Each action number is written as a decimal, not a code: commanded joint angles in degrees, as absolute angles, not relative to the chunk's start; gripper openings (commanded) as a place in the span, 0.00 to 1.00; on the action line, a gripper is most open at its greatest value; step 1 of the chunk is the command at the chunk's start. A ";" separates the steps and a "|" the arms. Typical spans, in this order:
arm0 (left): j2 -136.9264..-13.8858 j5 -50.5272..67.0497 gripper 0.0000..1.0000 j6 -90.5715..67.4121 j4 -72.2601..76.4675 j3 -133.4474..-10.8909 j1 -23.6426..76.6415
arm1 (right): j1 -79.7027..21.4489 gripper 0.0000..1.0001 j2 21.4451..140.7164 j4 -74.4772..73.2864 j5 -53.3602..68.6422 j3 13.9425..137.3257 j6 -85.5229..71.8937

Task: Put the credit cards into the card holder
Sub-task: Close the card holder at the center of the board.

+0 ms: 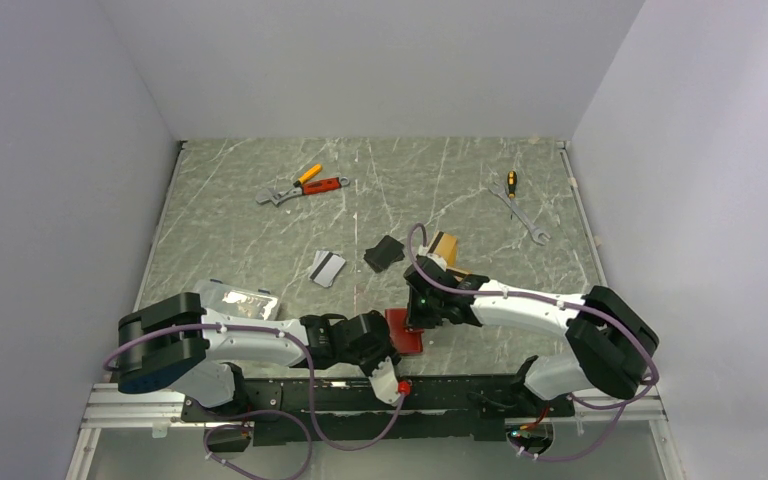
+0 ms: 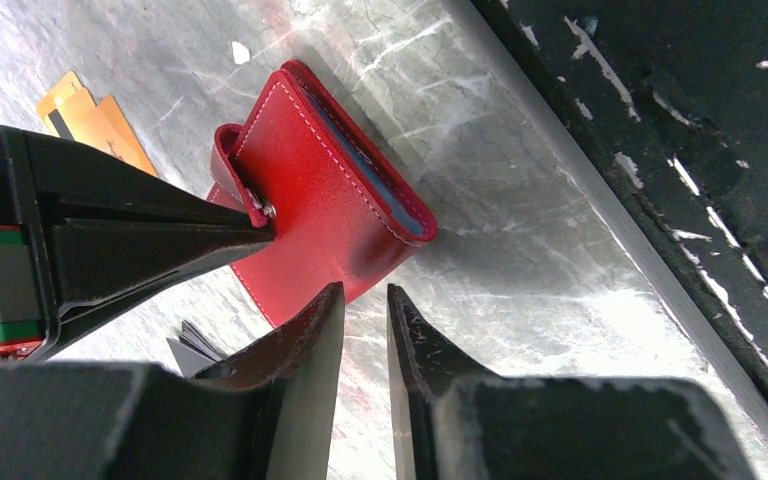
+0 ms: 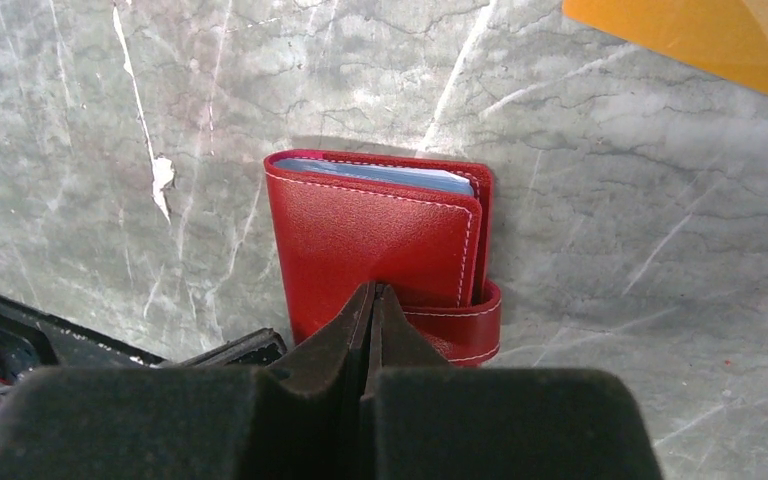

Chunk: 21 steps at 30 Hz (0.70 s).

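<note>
- Plainly, from above, the job had barely begun. The silver-white cards (image 1: pixel 327 267) lay left of centre and the orange-gold cards (image 1: pixel 446 246) right of centre, all loose on the table (image 1: pixel 260 230). The card holder (image 1: pixel 407 335) sat low in the frame, between my left gripper (image 1: pixel 384 347) and my right gripper (image 1: pixel 427 318). A black flat piece (image 1: pixel 385 253) lay between the two lots of cards, a clear box (image 1: pixel 242 301) sat at the left, and hand tools (image 1: pixel 302 186) lay toward the top, all well apart from the holder.
- In the left wrist view, my left jaws stood slightly parted at the bottom with nothing between them, just short of the holder's near corner. The holder filled the centre, folded over. My right fingers came in from the left and touched it beside the snap tab (image 2: pixel 226 150). A dark rail (image 2: pixel 660 150) ran close on the right, leaving little room.
- In the right wrist view, my right jaws were clenched together, tips pressing on the red cover at centre and gripping nothing. I judged that the folded cover itself was the obstacle and had to be opened. I could not tell whether the bluish edge at the top was lining or a card.
</note>
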State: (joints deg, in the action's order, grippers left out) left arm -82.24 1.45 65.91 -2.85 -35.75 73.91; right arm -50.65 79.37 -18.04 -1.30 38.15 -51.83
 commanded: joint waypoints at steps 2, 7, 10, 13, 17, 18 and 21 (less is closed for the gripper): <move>-80.24 0.93 0.28 65.72 -3.33 -37.60 73.67 | -51.07 0.09 76.80 -25.72 -6.92 42.57 -50.37; -78.63 0.61 0.27 65.40 -3.41 -36.29 73.65 | -51.09 0.33 76.13 -33.99 -10.29 49.62 -47.93; -78.27 0.43 0.28 65.36 -3.12 -35.57 73.65 | -51.08 0.39 75.80 -36.48 -9.70 51.01 -47.22; -78.01 0.67 0.28 65.78 -2.48 -34.83 73.65 | -51.29 0.43 76.91 -37.80 -8.16 50.99 -47.15; -77.42 0.83 0.28 66.39 -1.78 -33.80 73.65 | -52.41 0.43 79.62 -39.53 -7.13 51.01 -47.47; -77.20 0.86 0.28 66.57 -1.53 -33.45 73.65 | -52.77 0.43 80.21 -39.88 -7.18 51.24 -47.52; -76.70 0.74 0.28 66.63 -1.48 -32.85 73.65 | -53.73 0.43 81.88 -40.23 -7.52 52.01 -47.57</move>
